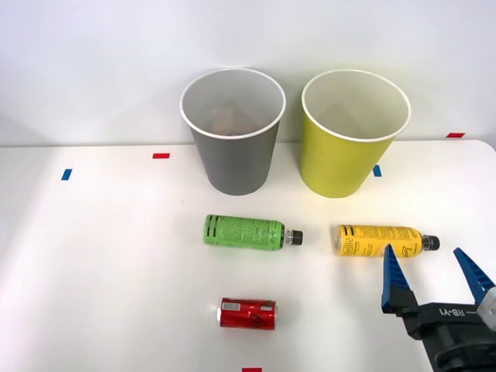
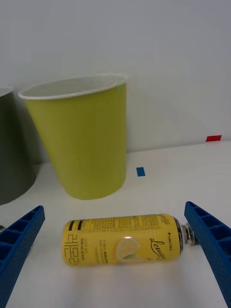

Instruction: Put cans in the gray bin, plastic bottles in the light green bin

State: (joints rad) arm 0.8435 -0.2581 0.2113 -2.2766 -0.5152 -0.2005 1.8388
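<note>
right gripper near right, fingers spread wide, empty, just short of yellow bottle. red can lying near centre. green bottle lying mid table, yellow bottle to its right; neither binned. far: gray bin left, something brownish inside, maybe can, cannot tell. light green bin right, looks empty. judgement: mostly undone, next likely yellow bottle grasp.

"RB-Y1" on gripper housing
</note>
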